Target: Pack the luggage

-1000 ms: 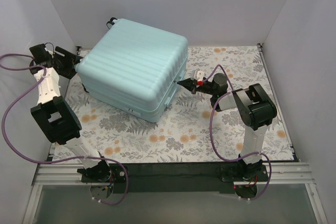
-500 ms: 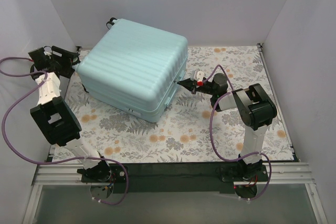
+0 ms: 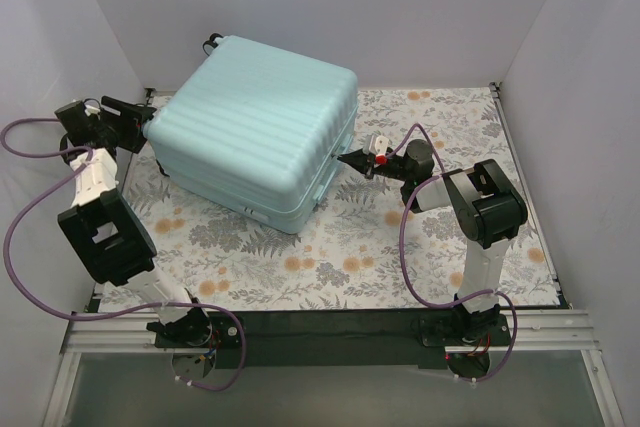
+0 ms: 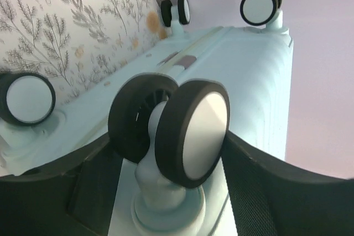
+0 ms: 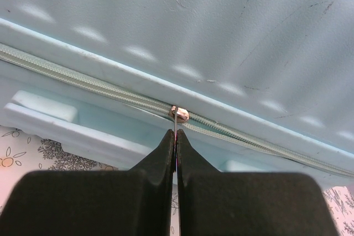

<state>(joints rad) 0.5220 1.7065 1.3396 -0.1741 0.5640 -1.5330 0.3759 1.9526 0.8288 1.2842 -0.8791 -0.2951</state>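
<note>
- Black base plate (image 3: 330, 337): at the near edge, carrying both arm bases; purple cables (image 3: 403, 237) loop up from each base.
- Bench (image 3: 330, 247): covered with a floral-print cloth, bare between the arms and the case.
- Right end effector (image 3: 350, 158): clenched, its fingertips (image 5: 166, 143) pressed together on the thin metal zipper pull (image 5: 178, 115). It meets the case's right side at the seam.
- Zipper track (image 5: 83, 80): runs along the seam between the two shell halves and appears closed on both sides of the pull.
- Left end effector (image 3: 143, 125): partly closed, its fingers on either side of a double caster wheel (image 4: 191, 131) at the case's left end. Whether the fingers touch the wheel cannot be told.
- Luggage (image 3: 255, 132): a pale mint ribbed hard-shell case, shut and lying flat on the far-left part of the bench, set at an angle. It blocks the bench behind it from the top view.
- Further wheels (image 4: 260, 5): black with pale hubs, at the case's other corners.
- Walls (image 3: 400, 7): plain pale panels enclosing the bench on the left, far and right sides.
</note>
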